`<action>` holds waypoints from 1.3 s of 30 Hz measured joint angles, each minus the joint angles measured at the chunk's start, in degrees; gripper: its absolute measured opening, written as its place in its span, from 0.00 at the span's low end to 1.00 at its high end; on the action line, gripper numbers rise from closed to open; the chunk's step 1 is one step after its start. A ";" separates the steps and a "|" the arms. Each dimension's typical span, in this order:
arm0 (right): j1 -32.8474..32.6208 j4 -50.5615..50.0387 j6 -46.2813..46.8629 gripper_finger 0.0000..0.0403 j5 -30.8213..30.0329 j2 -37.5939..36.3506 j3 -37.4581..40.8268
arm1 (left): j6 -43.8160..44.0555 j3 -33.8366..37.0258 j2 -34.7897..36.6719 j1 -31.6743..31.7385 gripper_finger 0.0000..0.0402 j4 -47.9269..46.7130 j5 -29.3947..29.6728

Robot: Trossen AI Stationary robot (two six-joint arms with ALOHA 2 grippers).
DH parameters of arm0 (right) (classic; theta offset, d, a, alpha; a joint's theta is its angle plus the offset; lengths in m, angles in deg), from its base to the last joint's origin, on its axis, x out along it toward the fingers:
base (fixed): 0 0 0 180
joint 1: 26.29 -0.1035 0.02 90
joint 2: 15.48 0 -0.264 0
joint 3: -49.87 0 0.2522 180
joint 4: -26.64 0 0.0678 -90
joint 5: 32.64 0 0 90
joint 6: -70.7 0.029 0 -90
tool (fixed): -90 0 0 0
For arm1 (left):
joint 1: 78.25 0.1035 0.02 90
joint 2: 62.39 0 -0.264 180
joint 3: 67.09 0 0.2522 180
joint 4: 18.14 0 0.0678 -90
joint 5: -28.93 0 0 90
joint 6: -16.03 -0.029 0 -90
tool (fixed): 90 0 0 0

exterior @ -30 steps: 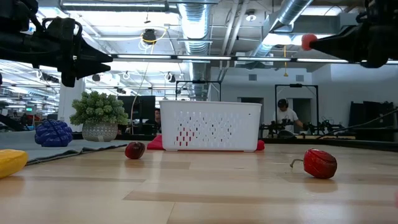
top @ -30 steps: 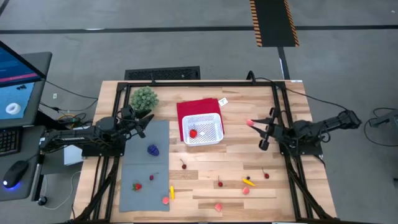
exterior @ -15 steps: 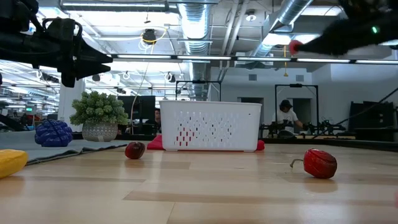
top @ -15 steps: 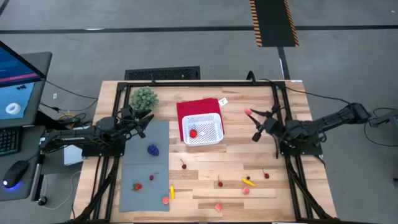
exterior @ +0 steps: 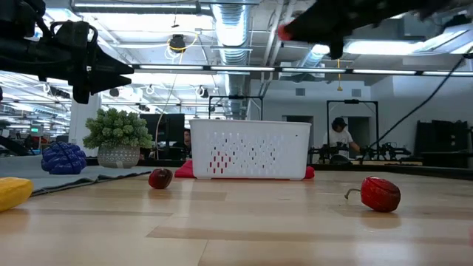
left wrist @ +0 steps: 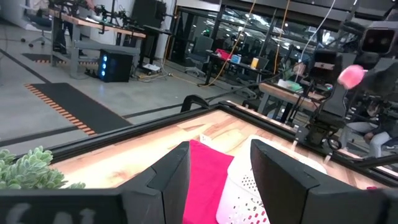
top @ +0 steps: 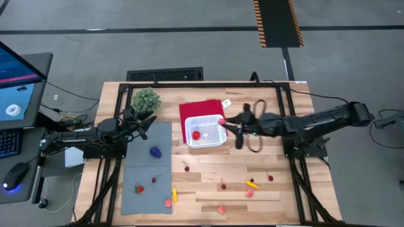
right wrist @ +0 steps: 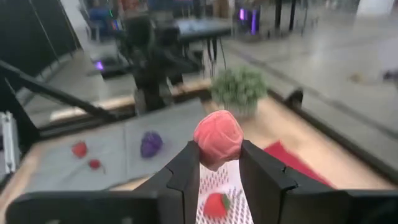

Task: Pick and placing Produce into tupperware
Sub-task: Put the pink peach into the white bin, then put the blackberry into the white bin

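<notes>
**Colours and patterns on the table**

The tupperware (top: pixel 206 132) is white, with a pattern of small holes in its walls. Inside it lies one red piece (top: pixel 196 135). Under it is a flat red cloth (top: pixel 197 109), which looks pink-magenta in the left wrist view. The right gripper (right wrist: pixel 219 163) is dark and holds a pink produce piece (right wrist: pixel 218 138). The left gripper (left wrist: pixel 219 163) is dark too. The mat (top: pixel 146 170) is grey; on it are a purple piece (top: pixel 155 152) and red ones (top: pixel 139 188), with a yellow one (top: pixel 175 195) just off its edge. The bushy plant (top: pixel 146 99) is pale green. The table (top: pixel 252 157) is light wood with black rails.
</notes>
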 joint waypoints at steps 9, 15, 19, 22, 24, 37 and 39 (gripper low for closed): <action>9.66 -17.12 4.33 0.31 9.80 14.52 -12.48 | 0.04 0.02 0.02 0.00 0.39 0.02 -0.13; 14.25 -22.36 4.54 0.32 18.11 19.99 -15.73 | 1.24 -0.01 0.02 -0.01 0.39 0.02 -0.31; 15.84 -26.00 6.86 0.32 22.75 22.69 -16.61 | 1.32 0.02 0.01 0.01 0.39 -0.04 -0.31; 16.26 -27.00 7.08 0.33 23.77 24.74 -16.58 | 1.31 0.00 0.01 0.02 0.39 -0.07 -1.27; 16.18 -26.28 7.34 0.36 23.58 25.84 -16.58 | 1.42 0.02 0.00 -0.01 0.39 -0.09 -2.28; 14.67 -18.79 3.92 0.71 22.88 22.60 -16.54 | 1.29 0.01 0.02 0.00 0.39 -0.13 -3.08; 14.15 -18.81 2.10 0.71 22.90 20.20 -16.54 | 1.30 0.01 0.02 0.01 0.39 -0.31 -3.08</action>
